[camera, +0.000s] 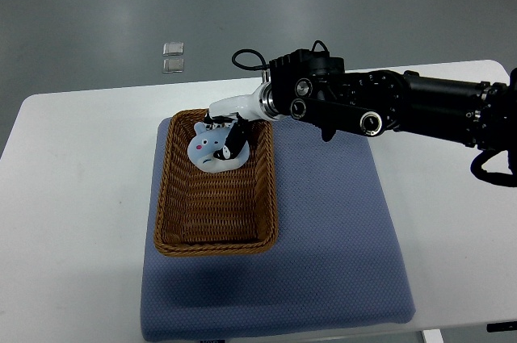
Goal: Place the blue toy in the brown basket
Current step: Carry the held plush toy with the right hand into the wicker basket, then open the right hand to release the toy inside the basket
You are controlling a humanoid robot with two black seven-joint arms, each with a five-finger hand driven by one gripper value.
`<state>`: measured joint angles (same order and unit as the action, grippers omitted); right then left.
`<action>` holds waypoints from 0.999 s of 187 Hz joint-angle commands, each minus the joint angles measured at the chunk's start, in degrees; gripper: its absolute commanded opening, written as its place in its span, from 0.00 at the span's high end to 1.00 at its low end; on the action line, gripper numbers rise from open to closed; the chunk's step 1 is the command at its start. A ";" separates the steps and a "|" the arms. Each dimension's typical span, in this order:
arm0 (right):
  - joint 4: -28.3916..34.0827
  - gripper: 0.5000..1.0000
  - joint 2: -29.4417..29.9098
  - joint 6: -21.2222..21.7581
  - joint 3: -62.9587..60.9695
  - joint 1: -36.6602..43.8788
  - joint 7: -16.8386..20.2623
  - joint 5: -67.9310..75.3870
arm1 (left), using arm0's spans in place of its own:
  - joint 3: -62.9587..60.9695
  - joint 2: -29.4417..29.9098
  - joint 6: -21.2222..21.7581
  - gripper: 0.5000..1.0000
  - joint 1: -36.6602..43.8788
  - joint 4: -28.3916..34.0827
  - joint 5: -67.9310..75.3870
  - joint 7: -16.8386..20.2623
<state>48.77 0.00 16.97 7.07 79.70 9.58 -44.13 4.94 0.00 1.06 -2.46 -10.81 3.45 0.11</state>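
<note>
A brown basket [216, 194] sits on the left part of a blue mat [323, 238], which lies on the white counter [73, 198]. At the basket's far end, the pale blue toy [212, 148] hangs just over the weave, gripped by the fingers [232, 143] of the right hand [229, 121]. That hand's black arm [404, 105] reaches in from the right edge across the mat's far side.

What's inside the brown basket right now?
The blue toy is over the far end of the basket, with the right hand closed on it. The rest is bare wicker. The hand hides part of the toy, so whether it touches the bottom is unclear.
</note>
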 commanded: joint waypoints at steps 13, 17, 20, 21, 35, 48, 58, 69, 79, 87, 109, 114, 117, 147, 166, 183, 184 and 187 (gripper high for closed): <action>-0.52 0.79 0.00 -1.59 -0.13 -2.53 0.00 0.09 | -0.11 0.00 0.00 0.00 0.00 0.00 0.06 -0.02; -0.52 0.79 0.00 -1.59 -0.13 -2.89 0.00 0.09 | -0.11 0.00 0.00 0.00 0.00 0.00 0.06 -0.02; -0.61 0.79 0.00 -1.68 -0.13 -3.06 0.00 0.09 | -0.11 0.00 0.00 0.00 0.00 0.00 -0.02 -0.02; -0.61 0.79 0.00 -1.77 -0.13 -3.24 0.00 0.09 | -0.11 0.00 0.00 0.00 0.00 0.00 0.06 -0.02; -0.61 0.77 0.00 -2.03 -0.22 -3.85 0.00 0.18 | -0.20 0.00 0.00 0.00 0.00 0.00 0.06 -0.02; -0.52 0.74 0.00 -2.29 -0.31 -4.21 0.00 0.18 | -0.20 0.00 0.00 0.00 0.00 0.00 0.06 -0.02; -0.52 0.72 0.00 -2.56 -0.39 -4.56 0.00 0.36 | -0.29 0.00 0.00 0.00 0.00 0.00 0.06 -0.02; -0.61 0.70 0.00 -2.73 -0.57 -4.56 -0.09 0.36 | -0.29 0.00 0.00 0.00 0.00 0.00 0.06 -0.02; -0.52 0.64 0.00 -2.73 -0.66 -4.56 -0.18 0.44 | -0.29 0.00 0.00 0.00 0.00 0.00 0.06 -0.02; -0.52 0.62 0.00 -2.73 -0.83 -4.64 -0.18 0.44 | -0.37 0.00 0.00 0.00 0.00 0.00 0.06 -0.02; -0.52 0.50 0.00 -2.73 -0.92 -4.91 -0.71 0.62 | -0.37 0.00 0.00 0.00 0.00 0.00 0.06 -0.02; -0.52 0.50 0.00 -2.73 -0.92 -4.82 -0.88 0.62 | -0.37 0.00 0.00 0.00 0.00 0.09 0.06 -0.02; -0.52 0.50 0.00 -2.73 -0.92 -4.82 -0.97 0.62 | -0.37 0.00 0.00 0.00 0.00 0.09 0.06 -0.02; -0.61 0.42 0.00 -2.73 -1.27 -4.82 -1.06 0.62 | -0.37 0.00 0.00 0.00 0.00 0.09 -0.02 -0.02; -0.61 0.39 0.00 -2.56 -3.21 -4.56 -1.06 0.53 | -0.37 0.00 0.00 0.00 0.00 0.09 -0.02 -0.02; -0.61 0.37 0.00 -2.56 -3.64 -4.21 -1.15 0.53 | -0.37 0.00 0.09 0.00 0.00 0.09 -0.02 -0.02; -0.61 0.37 0.00 -2.56 -3.65 -4.21 -1.15 0.53 | -0.37 0.00 0.09 0.00 0.00 0.09 -0.02 -0.02; -0.61 0.37 0.00 -2.56 -3.65 -4.21 -1.15 0.62 | -0.37 0.00 0.00 0.00 0.00 0.09 -0.02 -0.02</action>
<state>48.17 0.00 14.37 3.95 75.16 8.51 -43.56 4.57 0.00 1.06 -2.46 -10.74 3.46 0.09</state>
